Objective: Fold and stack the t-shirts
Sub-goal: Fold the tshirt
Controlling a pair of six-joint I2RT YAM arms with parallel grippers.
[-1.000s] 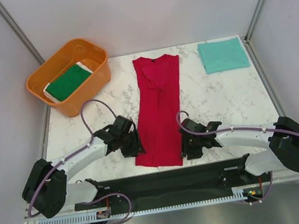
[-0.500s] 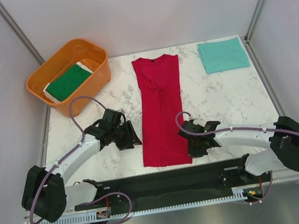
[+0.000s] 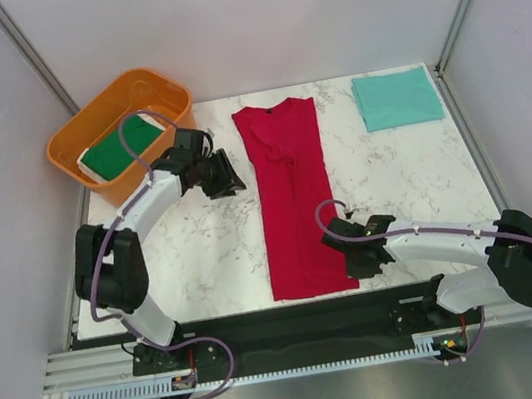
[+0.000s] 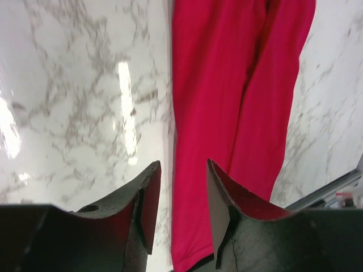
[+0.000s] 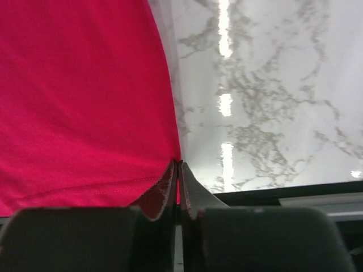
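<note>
The red t-shirt [image 3: 289,186] lies as a long narrow strip down the middle of the marble table, collar at the far end. My right gripper [image 3: 350,262] sits at its near right corner. In the right wrist view the right gripper [image 5: 178,165] is shut on the edge of the red cloth [image 5: 79,102] by the hem. My left gripper [image 3: 227,178] hovers just left of the strip's upper part. In the left wrist view the left gripper [image 4: 182,170] is open and empty over the shirt's left edge [image 4: 227,85]. The teal t-shirt [image 3: 397,98] lies folded at the back right. The green t-shirt [image 3: 121,146] lies in the tub.
The orange tub [image 3: 163,155] stands at the back left corner, close behind the left arm. Grey walls close in the table on the left, right and back. The black rail with the arm bases [image 3: 296,321] runs along the near edge.
The left arm let go of the near hem and swung away to the far left, beside the shirt's upper part. The right gripper closed on the near right corner. The hem now lies straighter.
</note>
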